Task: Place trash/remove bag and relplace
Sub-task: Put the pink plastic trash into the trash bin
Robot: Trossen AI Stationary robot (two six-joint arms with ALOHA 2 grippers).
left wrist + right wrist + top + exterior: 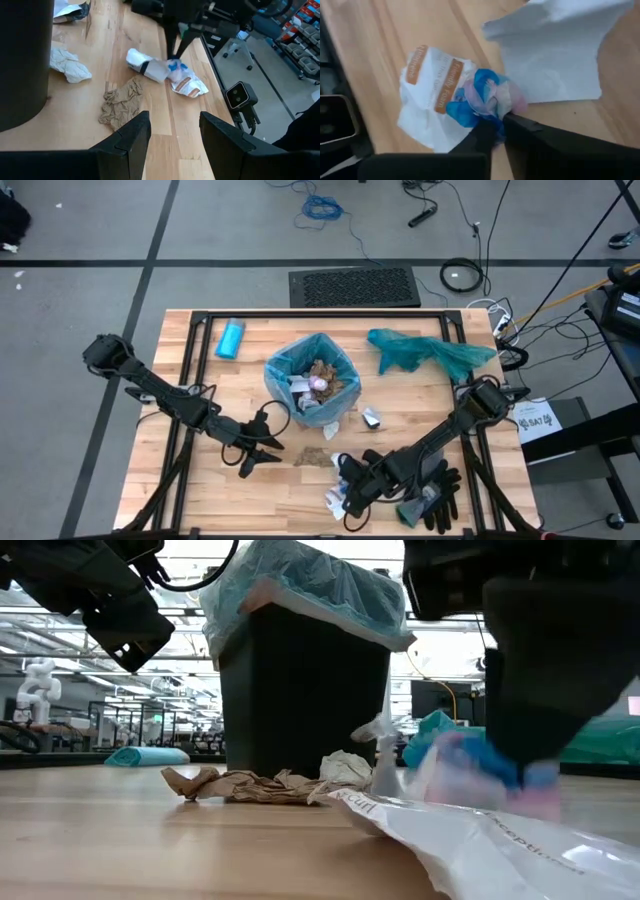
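Right tool (496,131) pinches a blue-pink wrapper (482,97); left tool (172,137) open.

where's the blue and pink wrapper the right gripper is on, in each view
High view: near the table's front edge, under the right gripper, mostly hidden.
Low view: blue and pink wrapper, right of centre, under the dark gripper.
Left wrist view: mid-picture, on the white wrapper.
Right wrist view: centre, at the fingertips.
Shared landmark: the white wrapper with brown print.
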